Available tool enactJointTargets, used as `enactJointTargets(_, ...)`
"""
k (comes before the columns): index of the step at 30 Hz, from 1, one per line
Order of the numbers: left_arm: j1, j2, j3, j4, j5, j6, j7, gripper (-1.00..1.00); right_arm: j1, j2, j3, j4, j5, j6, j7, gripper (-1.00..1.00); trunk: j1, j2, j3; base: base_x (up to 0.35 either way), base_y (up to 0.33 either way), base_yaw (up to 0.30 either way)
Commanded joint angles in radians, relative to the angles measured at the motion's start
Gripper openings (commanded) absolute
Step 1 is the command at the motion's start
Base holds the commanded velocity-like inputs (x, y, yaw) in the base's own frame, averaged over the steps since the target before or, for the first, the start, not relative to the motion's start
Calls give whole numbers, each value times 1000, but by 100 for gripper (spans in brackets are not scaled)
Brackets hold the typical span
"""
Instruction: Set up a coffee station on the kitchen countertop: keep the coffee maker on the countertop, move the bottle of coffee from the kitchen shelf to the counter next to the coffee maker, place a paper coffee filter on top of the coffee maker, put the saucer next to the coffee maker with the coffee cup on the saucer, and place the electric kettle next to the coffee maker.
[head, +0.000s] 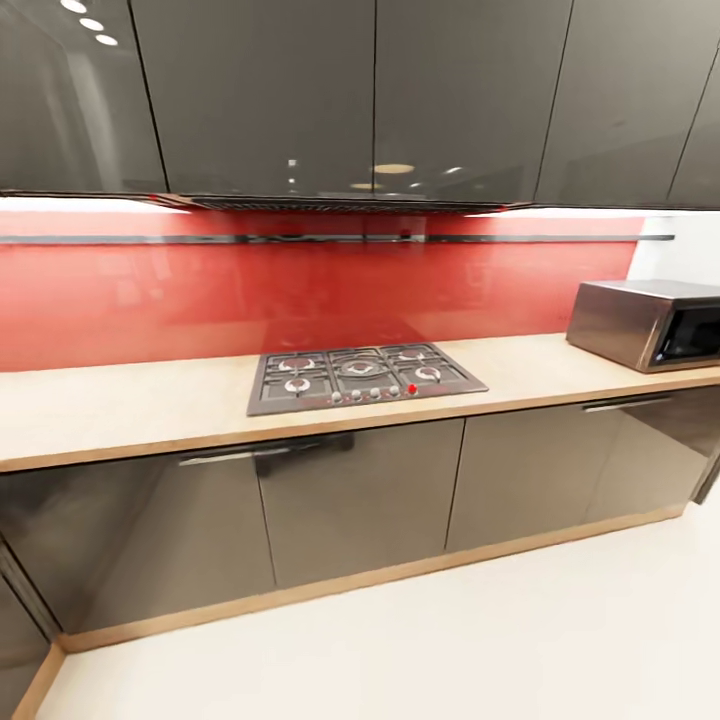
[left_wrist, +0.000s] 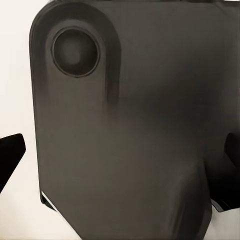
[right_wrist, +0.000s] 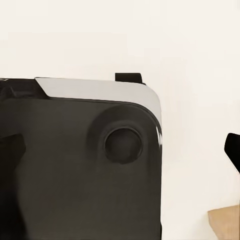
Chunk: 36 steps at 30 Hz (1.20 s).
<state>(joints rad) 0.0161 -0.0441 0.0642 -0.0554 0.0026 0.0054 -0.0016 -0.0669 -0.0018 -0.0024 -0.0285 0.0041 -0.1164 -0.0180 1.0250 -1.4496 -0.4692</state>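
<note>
In transit — head camera faces a counter (head: 130, 405) with hob (head: 362, 376) at centre and microwave (head: 650, 322) far right; none of the coffee things are here, so they sit elsewhere. Both wrist cameras look down on the robot's base (left_wrist: 130, 150), probably arms tucked for driving — fingers' state: wide apart.

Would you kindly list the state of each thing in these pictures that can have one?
Grey gas hob with a red knob: no flame showing, nothing on its burners.
Stainless steel microwave: door closed.
Glossy dark lower cabinet doors: closed.
Glossy dark upper cabinet doors: closed.
Left gripper: fingers wide apart, holding nothing.
Right gripper: fingers wide apart, holding nothing.
</note>
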Motion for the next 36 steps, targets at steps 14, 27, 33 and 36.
enactJointTargets(14, 1, -2, 5, -7, 0, 0, -1, 100, -1, 0, 0, 1, 1, -3, -2, 100, 0, 0, -1, 0, 0, 277)
enactJointTargets(27, 1, -2, 5, -7, 0, -1, 0, 100, -1, 2, 1, 2, 1, -3, -2, 100, 0, 0, -1, 0, 0, 277)
enactJointTargets(33, 1, -2, 7, -7, 0, -38, 0, 100, -1, 3, 1, 2, 1, -3, -2, 100, 0, 0, -1, 0, 0, 277)
enactJointTargets(36, 1, -2, 7, -6, 0, -49, 0, 100, -1, 3, 1, 2, 1, -4, -2, 100, 0, 0, -1, 0, 0, 277)
